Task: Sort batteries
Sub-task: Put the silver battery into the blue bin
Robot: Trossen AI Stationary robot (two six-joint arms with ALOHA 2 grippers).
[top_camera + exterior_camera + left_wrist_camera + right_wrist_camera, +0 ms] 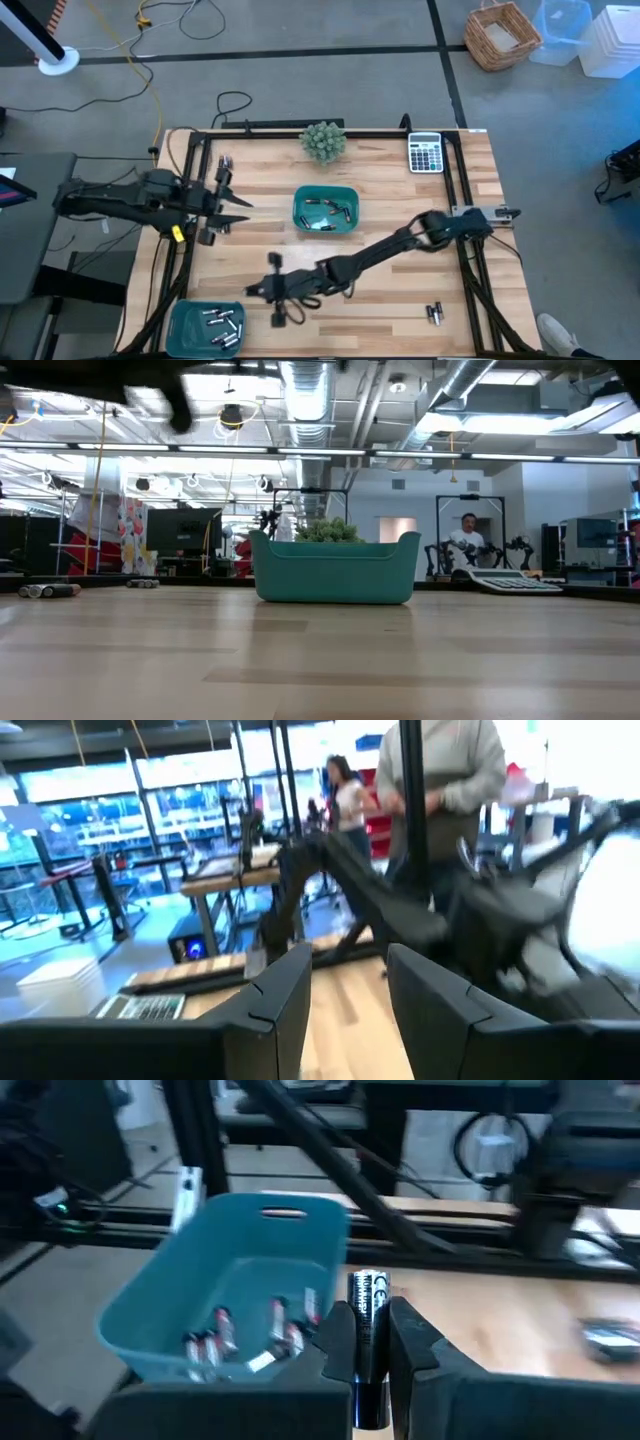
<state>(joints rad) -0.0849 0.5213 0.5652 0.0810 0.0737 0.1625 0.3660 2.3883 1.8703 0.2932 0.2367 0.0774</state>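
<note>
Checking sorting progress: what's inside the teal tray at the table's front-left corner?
The corner tray holds several batteries lying loose. The right end effector, holding another battery, hides part of its floor in the wrist view.

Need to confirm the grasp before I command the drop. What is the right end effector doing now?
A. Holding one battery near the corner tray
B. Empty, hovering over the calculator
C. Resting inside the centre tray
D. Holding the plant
A: the right wrist view shows the right end effector clamped on an upright battery just short of the corner tray, which already holds several cells.
</note>
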